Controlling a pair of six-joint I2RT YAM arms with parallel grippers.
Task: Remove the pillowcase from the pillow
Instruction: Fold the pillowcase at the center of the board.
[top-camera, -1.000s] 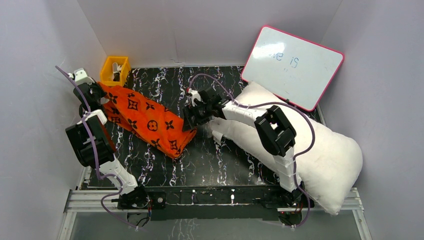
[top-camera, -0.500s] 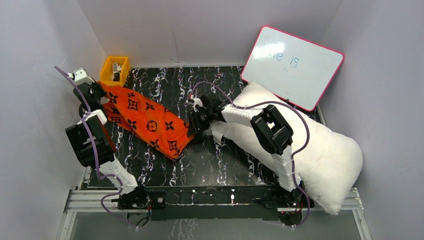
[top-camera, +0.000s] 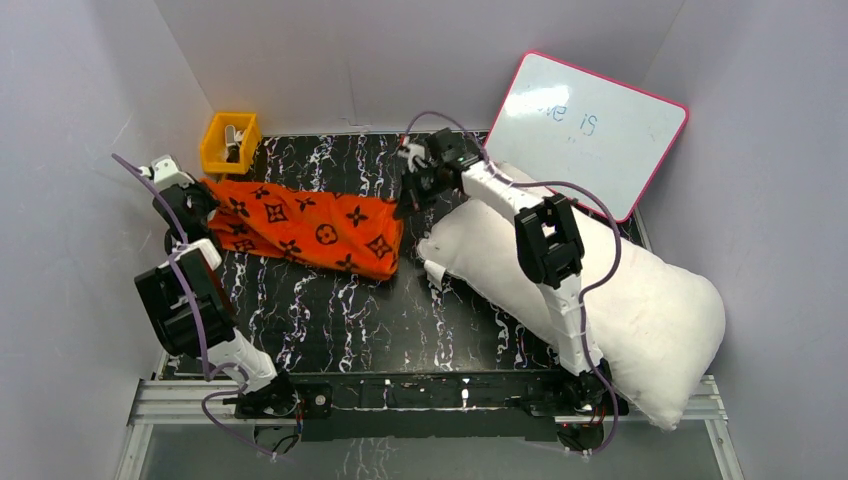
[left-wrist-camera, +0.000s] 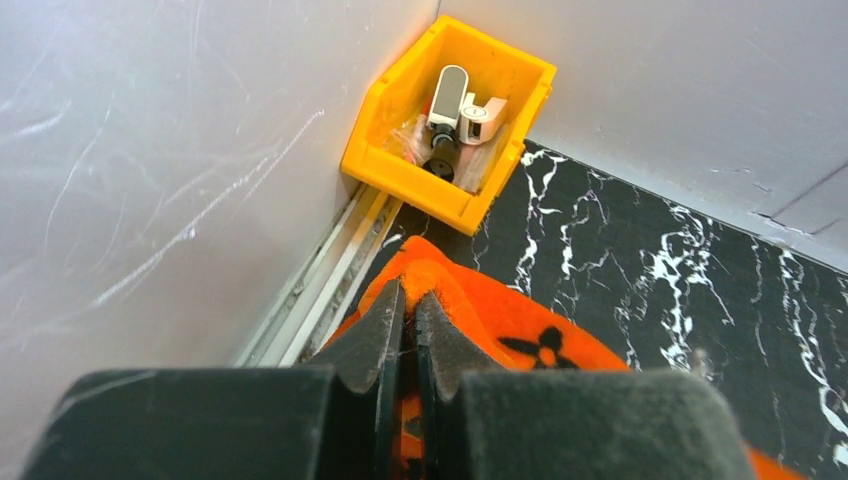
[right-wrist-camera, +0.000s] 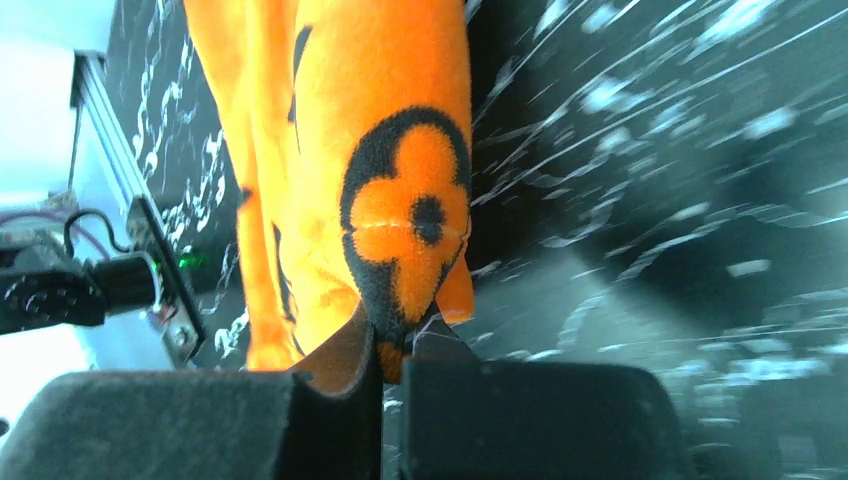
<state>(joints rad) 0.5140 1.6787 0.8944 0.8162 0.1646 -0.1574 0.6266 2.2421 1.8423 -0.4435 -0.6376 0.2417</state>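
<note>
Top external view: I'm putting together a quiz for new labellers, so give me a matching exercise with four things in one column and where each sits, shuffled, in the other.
Things:
1. pillowcase
2. pillow
3. yellow bin
4. whiteboard

Places:
A. far-left corner
B. propped up at the back right
C. right side, lying uncovered
D. left of centre, stretched out sideways

Pairs: 1-D, 2-C, 3-A, 4-B

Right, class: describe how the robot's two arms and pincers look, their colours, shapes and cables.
Both the left arm and right arm have white links joined by chunky black joint housings, with a thin purple cable looping along each. The left pincer and right pincer have dark, tapering fingers on blocky black bases.
</note>
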